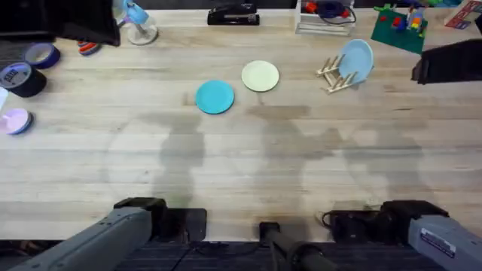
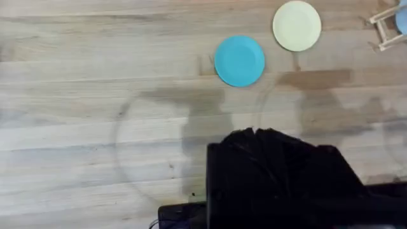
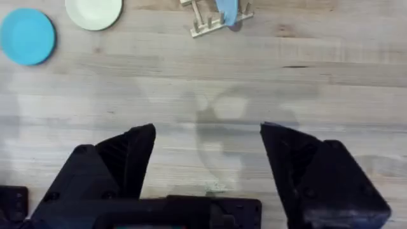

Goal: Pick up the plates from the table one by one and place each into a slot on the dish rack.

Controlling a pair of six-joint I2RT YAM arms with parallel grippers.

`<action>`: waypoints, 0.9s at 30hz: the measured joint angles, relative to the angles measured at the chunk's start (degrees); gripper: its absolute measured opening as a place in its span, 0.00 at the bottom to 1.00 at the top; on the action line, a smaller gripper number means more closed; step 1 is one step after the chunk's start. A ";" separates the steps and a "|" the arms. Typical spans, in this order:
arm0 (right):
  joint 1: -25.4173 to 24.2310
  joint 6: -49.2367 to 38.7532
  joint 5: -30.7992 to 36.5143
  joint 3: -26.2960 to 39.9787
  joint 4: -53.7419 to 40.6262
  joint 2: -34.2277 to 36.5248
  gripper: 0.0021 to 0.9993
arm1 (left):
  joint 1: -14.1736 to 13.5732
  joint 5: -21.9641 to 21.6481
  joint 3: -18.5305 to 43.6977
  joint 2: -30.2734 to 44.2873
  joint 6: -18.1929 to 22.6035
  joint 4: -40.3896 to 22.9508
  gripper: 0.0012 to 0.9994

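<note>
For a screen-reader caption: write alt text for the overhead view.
Two small plates, a teal-blue plate and a cream-yellow plate, lie flat side by side on a light wooden table. To their right a small wooden dish rack holds a light-blue plate upright. Both arm bases sit at the near edge.

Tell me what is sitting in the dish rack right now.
One light-blue plate stands on edge in the dish rack. Its lower rim is hidden between the dowels.
</note>
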 joint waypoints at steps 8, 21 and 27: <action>0.00 0.00 0.00 0.00 -0.02 0.00 1.00 | -0.02 5.36 0.00 7.99 4.16 -0.70 0.04; 0.00 0.00 0.00 0.00 -0.02 0.00 1.00 | 2.36 13.27 -2.99 18.01 9.87 6.48 0.04; 0.00 0.00 0.00 0.02 -0.03 0.00 1.00 | 7.83 20.83 -14.55 18.10 12.78 14.73 0.04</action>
